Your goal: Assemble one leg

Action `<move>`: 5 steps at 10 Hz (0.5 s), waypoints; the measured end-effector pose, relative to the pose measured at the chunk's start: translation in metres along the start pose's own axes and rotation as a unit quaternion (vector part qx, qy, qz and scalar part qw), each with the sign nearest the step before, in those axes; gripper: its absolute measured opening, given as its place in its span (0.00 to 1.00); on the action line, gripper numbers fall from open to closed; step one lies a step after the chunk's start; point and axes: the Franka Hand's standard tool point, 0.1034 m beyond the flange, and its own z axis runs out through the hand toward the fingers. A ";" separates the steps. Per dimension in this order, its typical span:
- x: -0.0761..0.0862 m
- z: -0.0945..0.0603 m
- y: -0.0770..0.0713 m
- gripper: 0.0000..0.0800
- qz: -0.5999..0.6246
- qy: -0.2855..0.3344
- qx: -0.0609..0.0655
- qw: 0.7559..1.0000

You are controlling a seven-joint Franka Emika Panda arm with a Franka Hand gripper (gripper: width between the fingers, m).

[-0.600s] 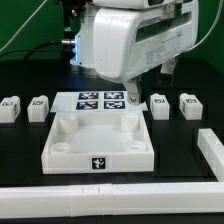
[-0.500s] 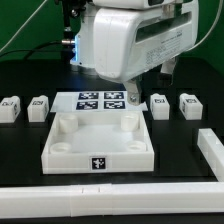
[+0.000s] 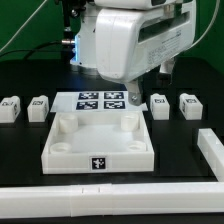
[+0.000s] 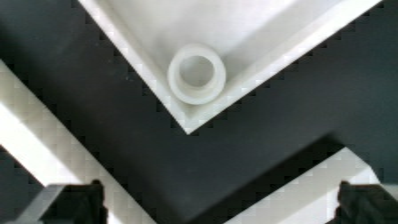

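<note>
Four small white legs with tags lie on the black table: two at the exterior view's left and two at its right. The large white tray with round corner sockets sits in the middle. My gripper hangs by the tray's near corner on the exterior view's right, apart from every leg. In the wrist view my gripper is open and empty. Its dark fingertips stand wide apart above a tray corner and its round socket.
The marker board lies flat behind the tray. A long white bar runs along the table's front, and another white bar lies at the exterior view's right. The arm's white body hides the space behind the marker board.
The arm's body has stayed still. The legs and the tray have not moved.
</note>
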 end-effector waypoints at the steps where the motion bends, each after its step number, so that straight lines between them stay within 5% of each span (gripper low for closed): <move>1: -0.003 0.001 -0.001 0.81 -0.071 0.001 -0.002 0.997; 3: -0.038 0.009 -0.024 0.81 -0.211 -0.002 0.000 0.977; 5: -0.051 0.009 -0.024 0.81 -0.303 -0.003 -0.005 0.953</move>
